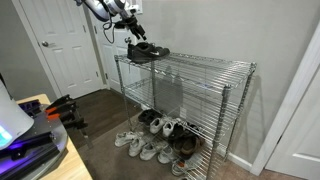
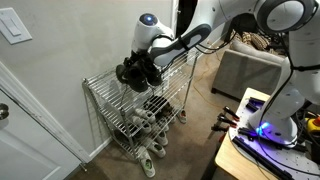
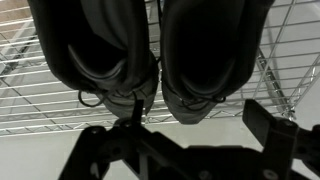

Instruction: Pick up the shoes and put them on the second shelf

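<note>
Wrist view: shoes [image 3: 205,60] on wire shelf [image 3: 292,62]

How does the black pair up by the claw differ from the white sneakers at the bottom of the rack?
Colour: the black pair is dark all over; the white sneakers are pale. Height: the black pair sits on the top shelf of the rack; the white sneakers lie low at its foot. Arrangement: the black pair is tight side by side; the white sneakers are lined up in rows with other shoes. Neither is on the second shelf.
</note>
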Controlling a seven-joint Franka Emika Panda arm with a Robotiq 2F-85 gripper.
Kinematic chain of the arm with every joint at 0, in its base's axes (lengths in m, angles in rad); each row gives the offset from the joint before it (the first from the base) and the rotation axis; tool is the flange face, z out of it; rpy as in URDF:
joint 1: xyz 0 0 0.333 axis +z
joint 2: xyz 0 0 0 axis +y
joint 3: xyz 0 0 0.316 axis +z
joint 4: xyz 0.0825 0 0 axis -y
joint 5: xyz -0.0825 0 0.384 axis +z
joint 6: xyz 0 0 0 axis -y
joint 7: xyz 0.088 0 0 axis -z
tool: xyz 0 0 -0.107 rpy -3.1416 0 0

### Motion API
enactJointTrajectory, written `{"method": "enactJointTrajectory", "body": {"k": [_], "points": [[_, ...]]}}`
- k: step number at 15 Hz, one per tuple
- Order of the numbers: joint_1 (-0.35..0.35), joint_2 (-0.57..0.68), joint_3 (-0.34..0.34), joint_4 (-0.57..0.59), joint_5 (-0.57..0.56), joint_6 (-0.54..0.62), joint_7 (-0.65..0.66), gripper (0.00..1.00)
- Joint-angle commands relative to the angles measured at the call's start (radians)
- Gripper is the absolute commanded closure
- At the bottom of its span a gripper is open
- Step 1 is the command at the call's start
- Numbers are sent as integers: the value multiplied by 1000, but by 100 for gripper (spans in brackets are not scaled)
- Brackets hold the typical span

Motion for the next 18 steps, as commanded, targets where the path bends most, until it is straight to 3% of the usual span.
{"method": "enactJointTrajectory", "body": {"k": [1, 5, 8, 13, 18], "points": [[34, -61, -10, -18, -47, -70, 46, 0], [48, -108, -3, -15, -107, -243, 92, 0], [6, -127, 59, -15, -86, -356, 71, 0], [-103, -72, 148, -10, 18, -335, 23, 0], [-164, -23, 178, -12, 97, -305, 10, 0]]}}
